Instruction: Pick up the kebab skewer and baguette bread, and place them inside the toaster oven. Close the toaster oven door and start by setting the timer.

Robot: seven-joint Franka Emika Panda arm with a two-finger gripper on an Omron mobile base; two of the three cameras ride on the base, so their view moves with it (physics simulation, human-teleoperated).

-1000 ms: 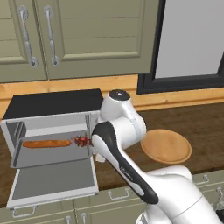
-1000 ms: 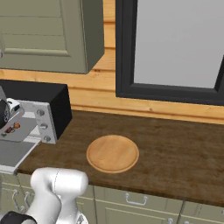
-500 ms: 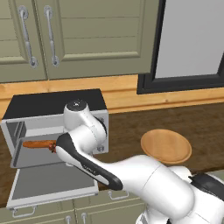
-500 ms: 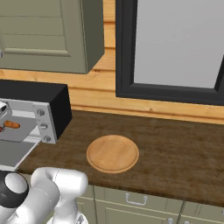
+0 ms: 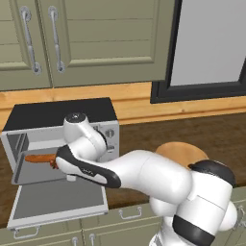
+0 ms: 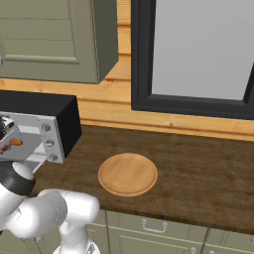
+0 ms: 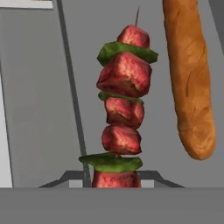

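Observation:
My gripper is shut on the kebab skewer, whose red meat chunks and green pieces rise from between the fingertips. The skewer hangs just over the grey inner tray of the toaster oven. The orange-brown baguette bread lies on that tray, beside the skewer and apart from it. In the left base view the baguette bread shows inside the open oven, and my arm hides the hand at its right end. The toaster oven door hangs fully open, dropped down in front.
A round wooden plate lies bare on the dark counter to the right of the oven, also seen as the plate in the right base view. The oven's knobs sit on its right front panel. Cabinet doors hang above.
My arm has swung left, carrying the skewer from the oven's right end deeper into its opening, alongside the baguette. The baguette and door have stayed put.

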